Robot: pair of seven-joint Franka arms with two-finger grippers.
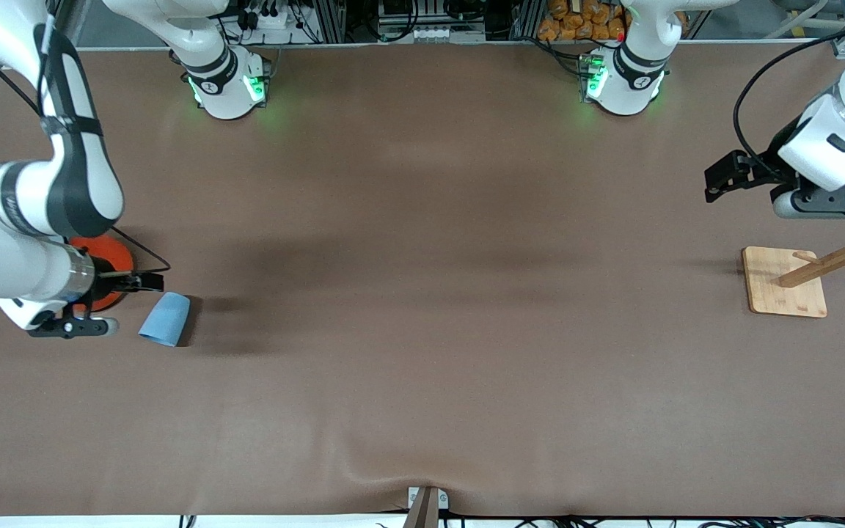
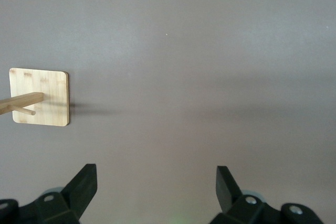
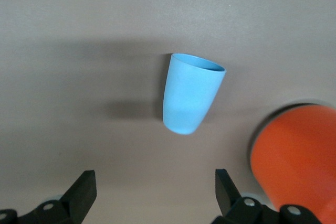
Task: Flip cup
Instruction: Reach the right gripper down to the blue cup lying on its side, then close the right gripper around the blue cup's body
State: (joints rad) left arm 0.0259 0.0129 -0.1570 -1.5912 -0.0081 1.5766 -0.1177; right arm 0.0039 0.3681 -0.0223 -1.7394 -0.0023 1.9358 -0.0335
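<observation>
Front view: cup (image 1: 165, 319) on tabletop (image 1: 422, 330) at right arm's end, beside red-orange can (image 1: 103, 273), nearer front camera than can. Right gripper (image 1: 145, 281) over spot between can and cup. Left gripper (image 1: 716, 183) over tabletop near wooden rack (image 1: 785, 282).

Left wrist view: fingers (image 2: 84, 184) apart, nothing between.

Right wrist view: fingers (image 3: 84, 187) apart above cup; its inside hidden.

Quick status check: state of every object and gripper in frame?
cup: lying on its side on the table, not held
red can: upright beside the cup, partly hidden by the right arm
wooden rack: standing on its square base at the left arm's end
right gripper: open, empty, over the cup
left gripper: open, empty, over bare table near the rack
</observation>
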